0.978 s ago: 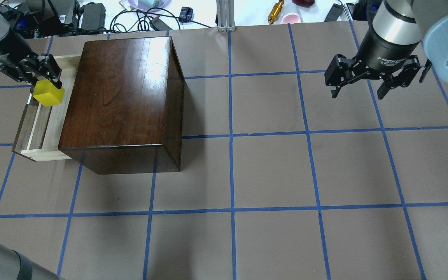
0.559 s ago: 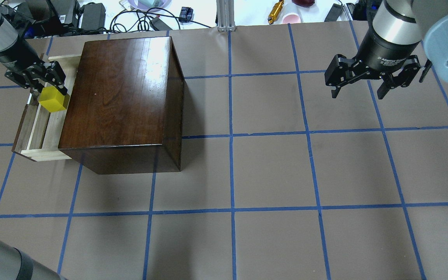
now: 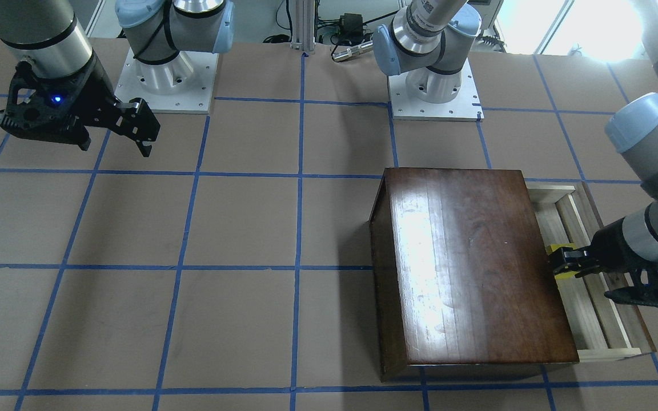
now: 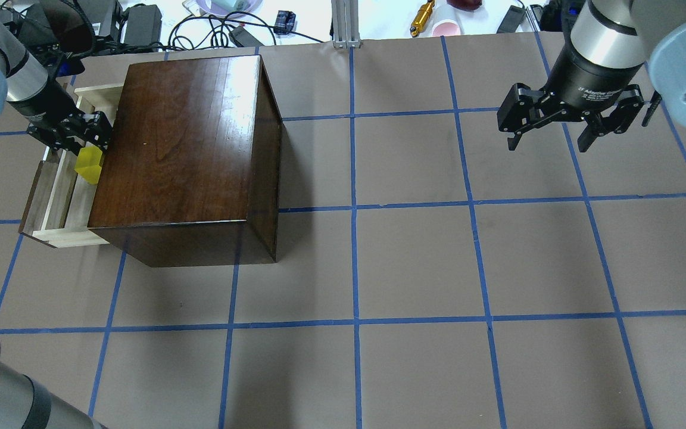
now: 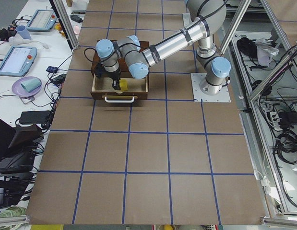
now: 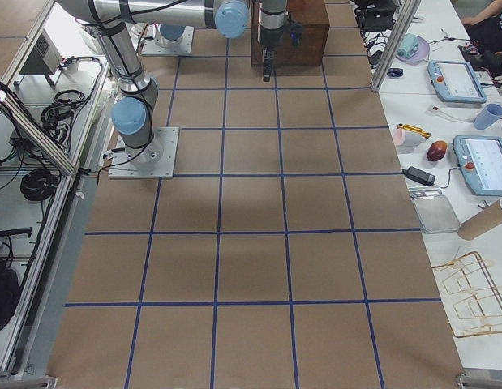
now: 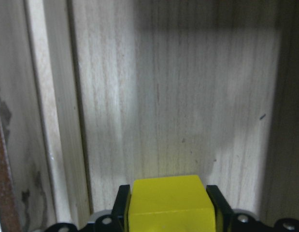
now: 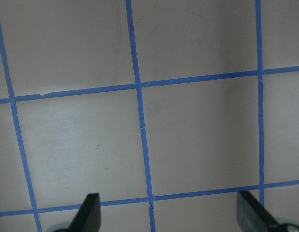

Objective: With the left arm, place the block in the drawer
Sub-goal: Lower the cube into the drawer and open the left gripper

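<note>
Overhead exterior shows the left gripper [image 4: 84,150] clamped on the block [image 4: 89,166], down in the pulled-out drawer [image 4: 59,199] right beside the box [image 4: 182,137]. The right gripper [image 4: 548,145] hangs spread wide, well apart.

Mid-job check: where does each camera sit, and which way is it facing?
Front-facing: across the table, facing the robot; both bases, arms.
Overhead: behind the robot, looking forward-down; both arms.
Exterior left: table end by the left arm.
Exterior right: opposite end; right arm near.
Left wrist: down into drawer; jaws hold block.
Right wrist: down at table; jaw tips.
Shared: front-facing and overhead show drawer, block.
</note>
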`<state>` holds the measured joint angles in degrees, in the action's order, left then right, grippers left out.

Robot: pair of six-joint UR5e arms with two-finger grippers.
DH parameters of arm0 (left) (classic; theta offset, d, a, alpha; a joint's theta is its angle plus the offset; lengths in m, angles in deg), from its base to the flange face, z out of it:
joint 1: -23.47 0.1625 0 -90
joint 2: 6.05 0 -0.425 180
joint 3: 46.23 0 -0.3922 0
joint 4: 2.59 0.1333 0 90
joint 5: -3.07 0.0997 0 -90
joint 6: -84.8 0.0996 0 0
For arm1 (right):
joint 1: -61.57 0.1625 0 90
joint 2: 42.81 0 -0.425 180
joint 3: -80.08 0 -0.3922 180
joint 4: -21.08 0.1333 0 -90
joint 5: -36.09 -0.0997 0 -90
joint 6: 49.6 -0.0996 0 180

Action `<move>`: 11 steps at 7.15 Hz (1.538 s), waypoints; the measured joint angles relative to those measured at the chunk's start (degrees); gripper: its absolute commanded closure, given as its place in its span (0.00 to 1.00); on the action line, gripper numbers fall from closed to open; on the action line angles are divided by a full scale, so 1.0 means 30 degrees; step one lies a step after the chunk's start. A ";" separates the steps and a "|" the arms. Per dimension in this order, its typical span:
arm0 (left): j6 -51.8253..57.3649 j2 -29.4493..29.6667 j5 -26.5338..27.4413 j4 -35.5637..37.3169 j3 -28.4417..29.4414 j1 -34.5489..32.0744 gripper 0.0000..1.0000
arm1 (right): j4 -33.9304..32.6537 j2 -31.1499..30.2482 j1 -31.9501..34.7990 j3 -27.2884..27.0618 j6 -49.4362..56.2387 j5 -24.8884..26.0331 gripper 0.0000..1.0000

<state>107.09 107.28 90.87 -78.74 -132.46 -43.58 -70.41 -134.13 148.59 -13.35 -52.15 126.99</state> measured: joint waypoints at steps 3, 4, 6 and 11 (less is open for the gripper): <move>-0.0131 -0.1514 0.0062 -0.0944 0.0300 -0.0087 0.00 | 0.0000 -0.0002 0.0000 0.0001 0.0001 -0.0002 0.00; -0.0157 -0.2340 0.0077 -0.1945 0.0661 -0.0148 0.00 | -0.0001 -0.0002 0.0000 0.0001 0.0001 0.0006 0.00; -0.0188 -0.3992 0.0087 -0.4062 0.1399 -0.0239 0.00 | 0.0000 -0.0001 0.0000 0.0000 0.0001 -0.0004 0.00; -0.0278 -0.7389 0.0268 -0.6917 0.1369 -0.0810 0.00 | 0.0000 -0.0001 0.0000 0.0001 0.0000 0.0006 0.00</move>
<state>106.26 85.12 91.68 -99.49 -128.35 -46.00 -70.42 -134.13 148.59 -13.35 -52.15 127.01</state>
